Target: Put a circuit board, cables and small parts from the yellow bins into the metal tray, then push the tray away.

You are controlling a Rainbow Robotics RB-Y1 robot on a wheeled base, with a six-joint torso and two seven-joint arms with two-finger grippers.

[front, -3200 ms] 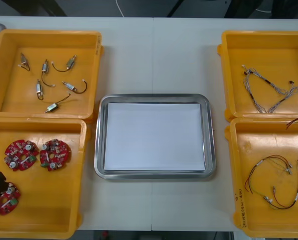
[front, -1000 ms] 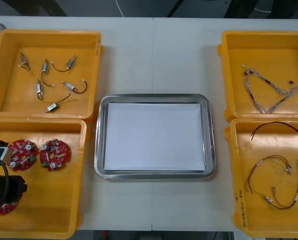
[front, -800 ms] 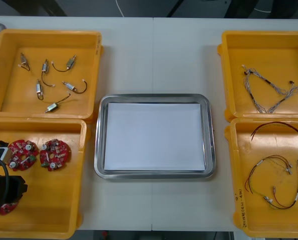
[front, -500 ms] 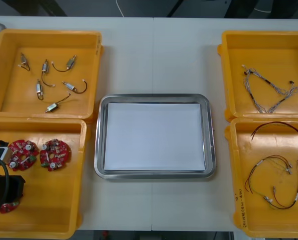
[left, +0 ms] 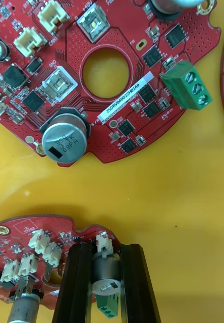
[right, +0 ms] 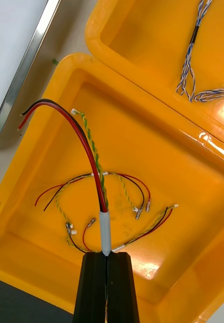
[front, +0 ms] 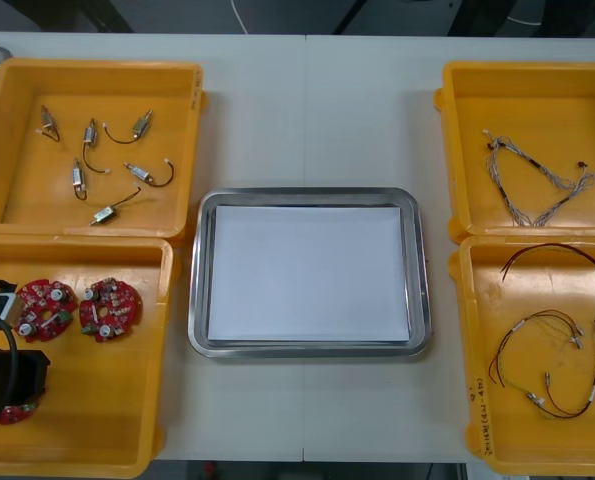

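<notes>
at the near left corner of the table (front: pixel 307 110), the left gripper (left: pixel 104 250) sits in the near left bin (front: pixel 97 420), its fingers clamped on a grey can-shaped part of a circuit board (left: pixel 21 228) — from above, the arm covers most of that board, leaving a red sliver, and i can't tell whether it rests on the bin floor. two more boards (front: pixel 44 308) lie just beside it. over the near right bin (right: pixel 182 151) the right gripper (right: pixel 107 256), cut off at the front view's edge, pinches the white sleeve of a red and black cable (right: pixel 105 227) — it arcs upward with a twisted yellow-green strand. more cables (front: pixel 535 399) lie beneath. the tray (front: pixel 202 300), white inside, sits between the bins.
</notes>
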